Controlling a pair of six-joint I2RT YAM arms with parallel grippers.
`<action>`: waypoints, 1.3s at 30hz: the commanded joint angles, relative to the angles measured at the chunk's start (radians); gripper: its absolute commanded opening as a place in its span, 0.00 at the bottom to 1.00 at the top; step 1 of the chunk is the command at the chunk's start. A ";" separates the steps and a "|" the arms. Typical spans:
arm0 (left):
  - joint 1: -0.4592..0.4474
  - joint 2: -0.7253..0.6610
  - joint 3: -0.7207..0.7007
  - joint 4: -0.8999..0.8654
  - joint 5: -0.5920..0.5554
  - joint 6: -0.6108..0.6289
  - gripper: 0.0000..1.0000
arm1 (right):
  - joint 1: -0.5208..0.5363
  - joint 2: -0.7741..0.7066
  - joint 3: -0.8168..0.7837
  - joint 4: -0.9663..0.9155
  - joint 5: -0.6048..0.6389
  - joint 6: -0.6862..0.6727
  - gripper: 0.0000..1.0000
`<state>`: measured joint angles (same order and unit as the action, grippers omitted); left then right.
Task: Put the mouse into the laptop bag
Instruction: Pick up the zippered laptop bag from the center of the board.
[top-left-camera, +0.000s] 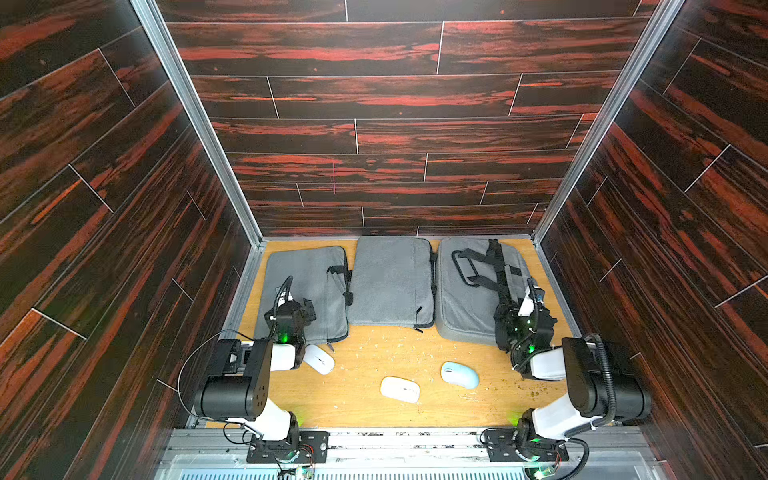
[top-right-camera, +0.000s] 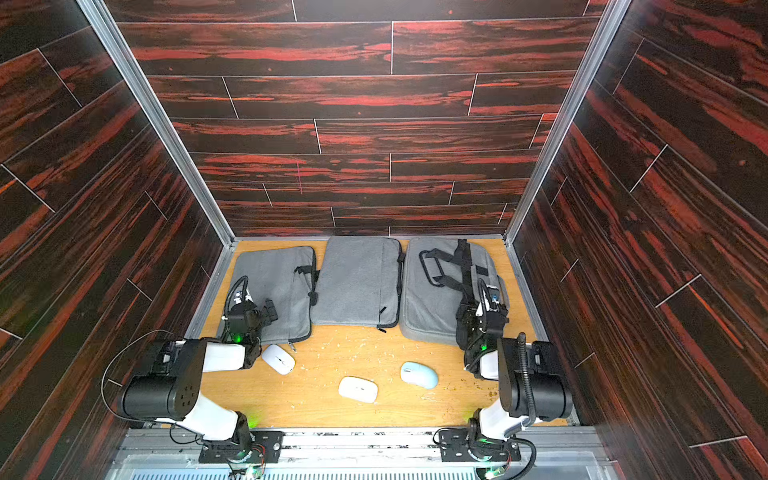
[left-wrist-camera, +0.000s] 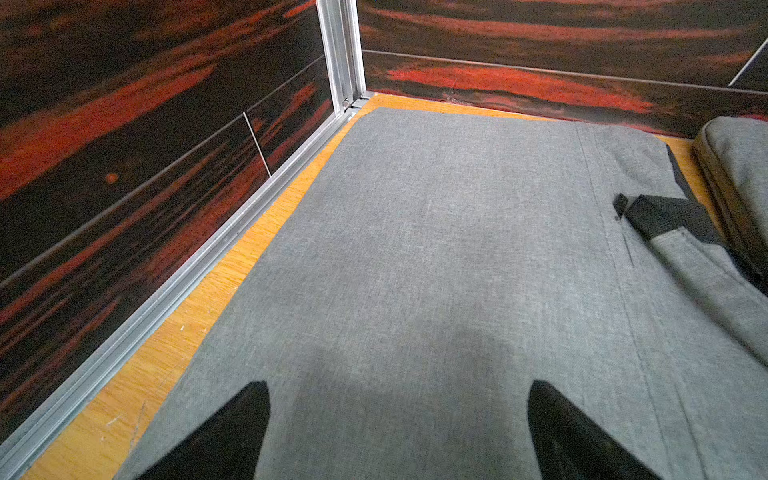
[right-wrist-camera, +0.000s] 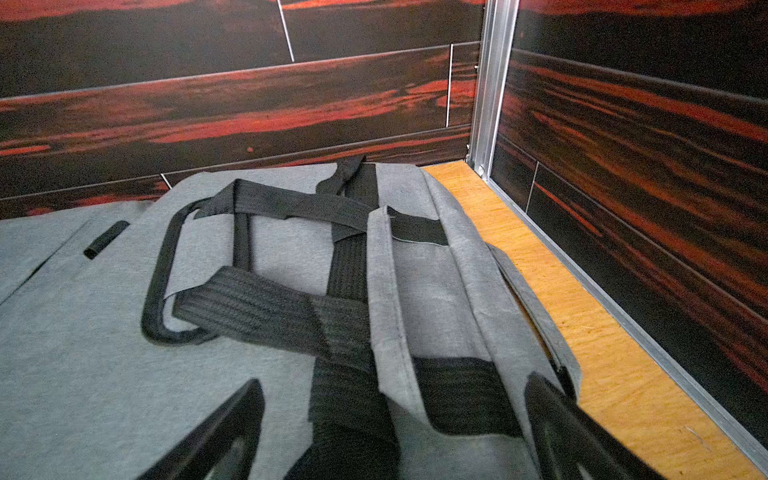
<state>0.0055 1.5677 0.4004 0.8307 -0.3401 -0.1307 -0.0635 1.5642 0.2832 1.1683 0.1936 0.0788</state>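
Observation:
Three grey laptop bags lie side by side along the back wall: a left bag (top-left-camera: 307, 274), a middle bag (top-left-camera: 390, 282) and a right bag (top-left-camera: 465, 303) with black straps. Three mice rest on the wooden floor in front of them: a white mouse (top-left-camera: 319, 359), a second white mouse (top-left-camera: 400, 389) and a light blue mouse (top-left-camera: 459, 375). My left gripper (left-wrist-camera: 399, 415) hovers open over the left bag (left-wrist-camera: 436, 249), nothing between its fingers. My right gripper (right-wrist-camera: 395, 415) hangs open above the right bag's black straps (right-wrist-camera: 291, 311), holding nothing.
Dark red wood-pattern walls close in the left, back and right sides, with aluminium rails (left-wrist-camera: 166, 299) along the floor edges. Small crumbs are scattered on the wooden floor (top-left-camera: 374, 353). Both arm bases sit on the front metal rail (top-left-camera: 395, 440).

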 joint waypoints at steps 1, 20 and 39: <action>-0.001 -0.029 0.015 0.001 0.006 0.013 1.00 | -0.004 0.005 0.006 0.024 -0.020 0.007 0.99; -0.001 -0.026 0.017 0.001 0.006 0.013 1.00 | -0.004 0.007 0.008 0.022 -0.019 0.009 0.98; -0.023 -0.316 0.505 -1.043 -0.252 -0.448 1.00 | 0.438 -0.385 0.167 -0.398 0.560 -0.146 0.99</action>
<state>-0.0185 1.2850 0.8021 0.1921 -0.4324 -0.3126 0.2981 1.2266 0.3389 1.0195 0.5869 -0.0391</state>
